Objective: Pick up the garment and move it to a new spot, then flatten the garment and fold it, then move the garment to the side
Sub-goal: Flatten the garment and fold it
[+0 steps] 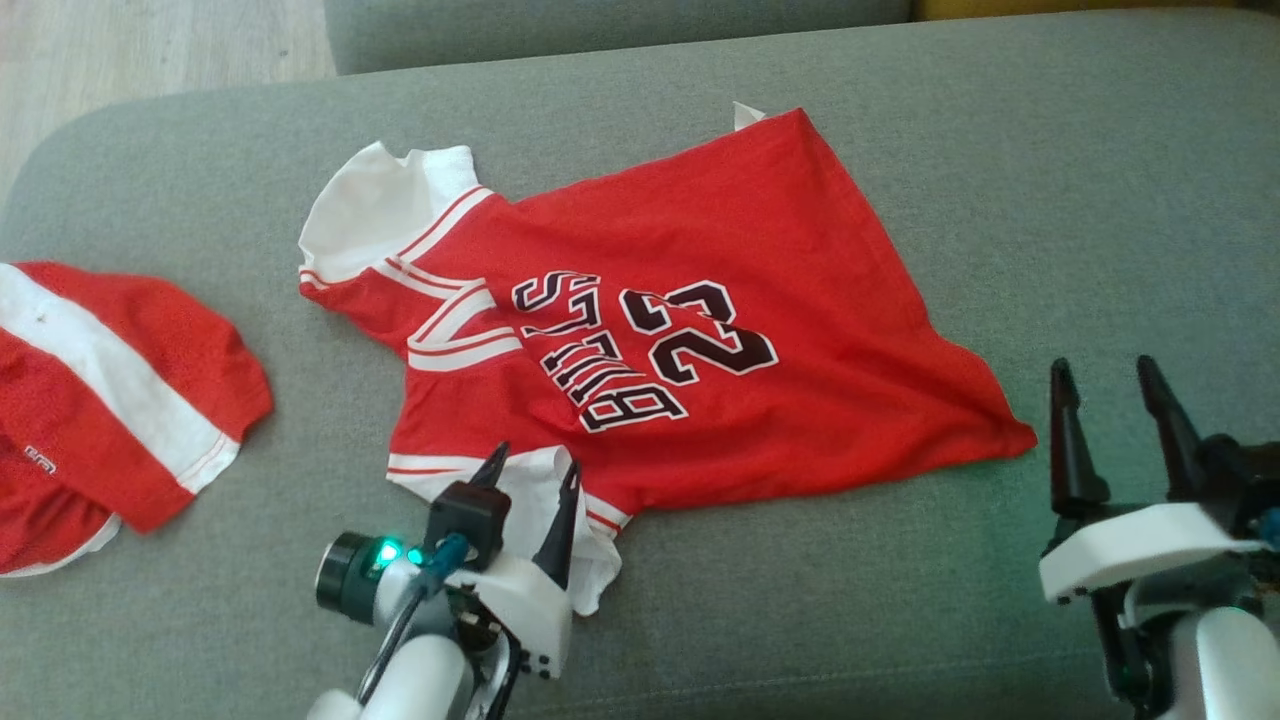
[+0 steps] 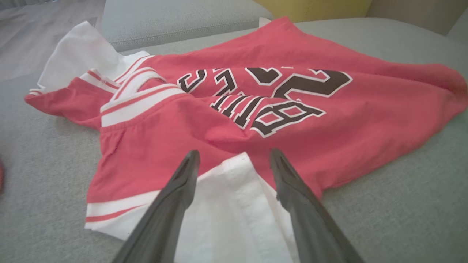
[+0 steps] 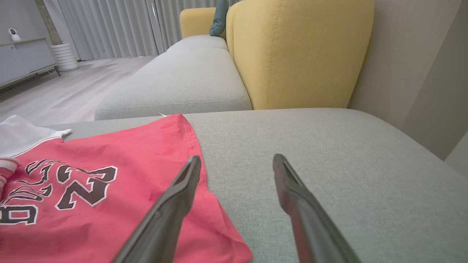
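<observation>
**Jersey spread on the sofa, rumpled, no fold made yet.**
The grey sofa [image 1: 1000, 150] bears the red jersey [image 1: 640, 330] at its middle, creased; flattening, folding and the move aside look undone. Red shorts [image 1: 110, 390] lie apart at its left. Left gripper [image 1: 535, 460] gapes over the white sleeve [image 2: 234, 204]; right gripper [image 1: 1100, 365] gapes empty beside the hem.

1. The left gripper [image 1: 535, 460] has two dark tapered fingers [image 1: 560, 520] on a white housing [image 1: 520, 600].
2. A black cylinder [image 1: 340, 572] glowing green and a dark cable [image 1: 400, 620] adjoin it.
3. The right gripper [image 1: 1101, 365] looks alike, on a pale forearm [image 1: 1225, 660].
</observation>
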Controlling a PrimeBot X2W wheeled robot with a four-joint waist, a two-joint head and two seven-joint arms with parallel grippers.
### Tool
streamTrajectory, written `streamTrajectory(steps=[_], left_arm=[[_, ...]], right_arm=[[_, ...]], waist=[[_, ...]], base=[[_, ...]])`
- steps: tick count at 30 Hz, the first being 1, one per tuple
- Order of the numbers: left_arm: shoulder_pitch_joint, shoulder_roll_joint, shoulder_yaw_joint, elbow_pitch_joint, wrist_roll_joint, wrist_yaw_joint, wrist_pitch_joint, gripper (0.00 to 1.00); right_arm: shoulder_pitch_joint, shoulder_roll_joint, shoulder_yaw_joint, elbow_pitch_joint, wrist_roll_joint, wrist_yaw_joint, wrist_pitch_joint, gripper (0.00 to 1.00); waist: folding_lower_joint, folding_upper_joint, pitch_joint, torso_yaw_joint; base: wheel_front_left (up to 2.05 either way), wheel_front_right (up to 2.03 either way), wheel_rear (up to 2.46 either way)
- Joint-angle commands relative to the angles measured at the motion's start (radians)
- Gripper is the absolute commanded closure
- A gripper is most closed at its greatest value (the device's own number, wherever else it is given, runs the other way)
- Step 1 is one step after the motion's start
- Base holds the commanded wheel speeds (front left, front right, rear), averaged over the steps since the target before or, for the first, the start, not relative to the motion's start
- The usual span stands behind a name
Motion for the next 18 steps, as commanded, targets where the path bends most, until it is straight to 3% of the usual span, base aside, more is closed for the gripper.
streamTrajectory(steps=[1,3,5,8,18], left_arm=[[-0.043,0.002,0.022,-0.013,0.012,0.004,0.001,0.0],[-0.058,0.007,0.009,0.012,0.029,0.008,0.009,0.03],[-0.071,0.009,0.0,0.032,0.04,0.011,0.016,0.51],[-0.089,0.01,-0.008,0.055,0.051,0.018,0.015,1.0],[-0.08,0.025,-0.013,0.039,0.04,0.024,-0.039,1.0]], right_arm=[[-0.043,-0.006,0.031,-0.027,0.007,0.007,-0.013,0.0],[-0.047,-0.006,0.04,-0.021,0.012,0.007,-0.015,0.0],[-0.05,-0.006,0.044,-0.016,0.015,0.007,-0.018,0.0],[-0.056,-0.006,0.048,-0.007,0.02,0.007,-0.024,0.0],[-0.056,-0.006,0.036,0.006,0.029,0.007,-0.038,0.0]], waist=[[0.0,0.0,0.0,0.001],[0.0,0.0,0.001,0.003],[0.0,0.0,0.002,0.006],[0.0,0.0,0.004,0.013],[0.0,0.0,-0.004,0.051]], base=[[0.0,0.0,0.0],[0.0,0.0,0.0],[0.0,0.0,0.0],[0.0,0.0,0.0],[0.0,0.0,0.0]])
